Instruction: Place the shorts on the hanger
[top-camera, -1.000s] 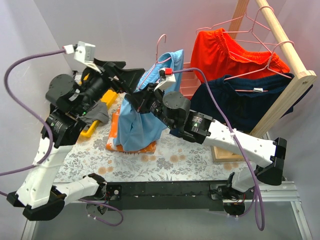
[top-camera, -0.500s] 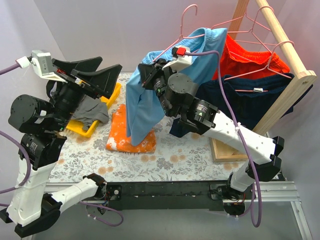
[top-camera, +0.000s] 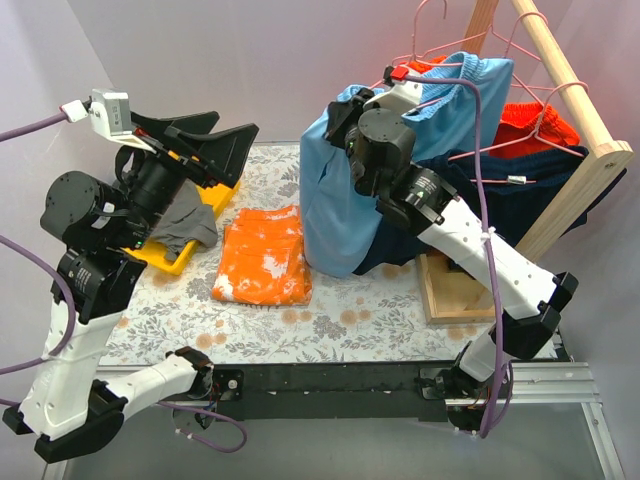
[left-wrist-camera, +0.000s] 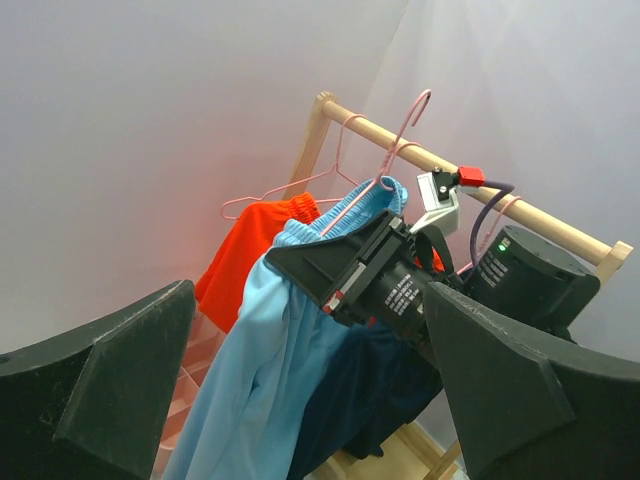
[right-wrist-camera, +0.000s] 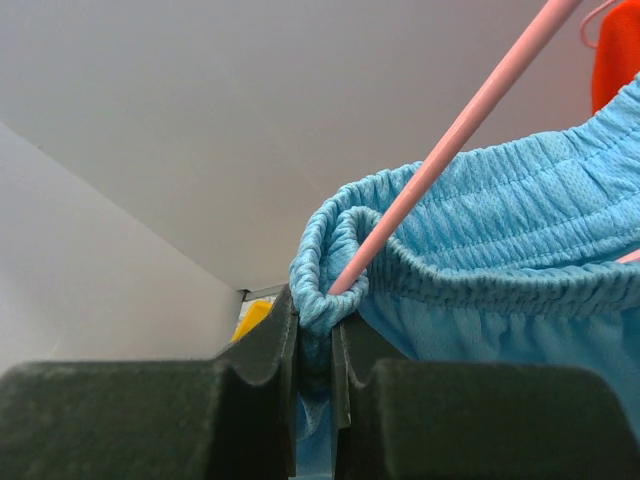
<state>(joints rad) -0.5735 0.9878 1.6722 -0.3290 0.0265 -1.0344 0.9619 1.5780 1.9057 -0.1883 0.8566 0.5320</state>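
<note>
Right gripper: jaws clamped on a bunched fold of the shorts waistband, right where the pink wire hanger runs into that fold. Left gripper: spread wide, holding nothing, well off to the left.

Position: the shorts are up in the air on the hanger. The legs hang loose in front of the navy garment, close to the wooden rail.

Handling, my read:
- Thin mesh, light and floppy, no stiffness of its own.
- Likely to slide along smooth wire if it's tilted.
- The gathered elastic band is the only thick part, so that's where to pinch. The leg fabric would just stretch and slip.
- The hanger is thin and probably springy, so I expect swing.

Can't make out:
- Whether the wire is inside my pinch or just beside it.
- The hanger's triangle. My arm and the fabric cover it from above, so only the hook and parts of the triangle show.
- Whether both hanger shoulders sit inside the waistband, since the far side is hidden.
- Whether the hook has reached the rail.
</note>
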